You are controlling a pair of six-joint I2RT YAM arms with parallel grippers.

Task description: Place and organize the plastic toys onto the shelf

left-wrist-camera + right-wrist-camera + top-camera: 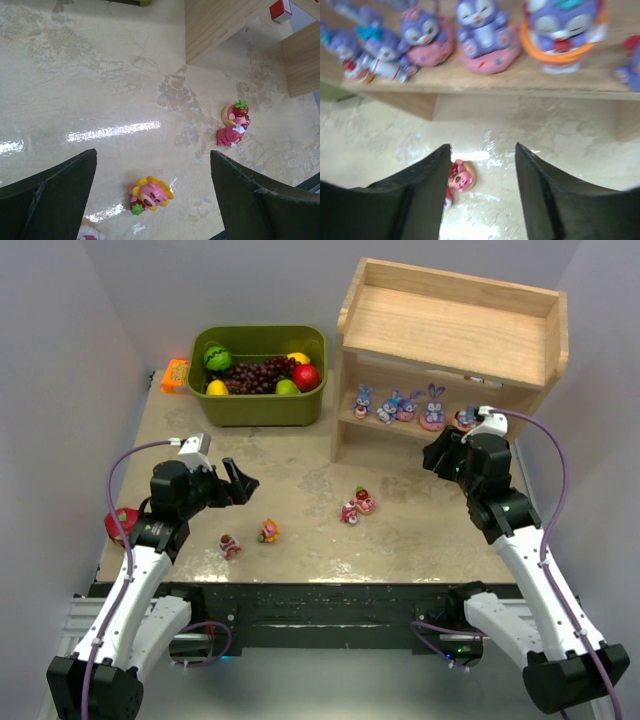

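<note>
The wooden shelf (450, 335) stands at the back right, and several blue-purple bunnies (408, 406) line its lower tier. Up close they are a bunny on a pink base (482, 30), one in an orange ring (565, 27) and others (375, 45) on the board (485, 82). My right gripper (437, 455) hovers in front of that tier, open and empty (482, 146), with a pink bear (461, 176) on the table below. Other pink bears lie mid-table (364, 500), (268, 531), (229, 546). My left gripper (243, 483) is open (152, 153) above the flower bear (150, 194); two strawberry bears (234, 125) lie farther right.
An olive-green bin (260, 412) of fake fruit sits at the back left, with an orange object (175, 375) beside it. A pink-red fruit (120, 523) lies by the left arm. The shelf's side board (215, 25) rises ahead of the left gripper.
</note>
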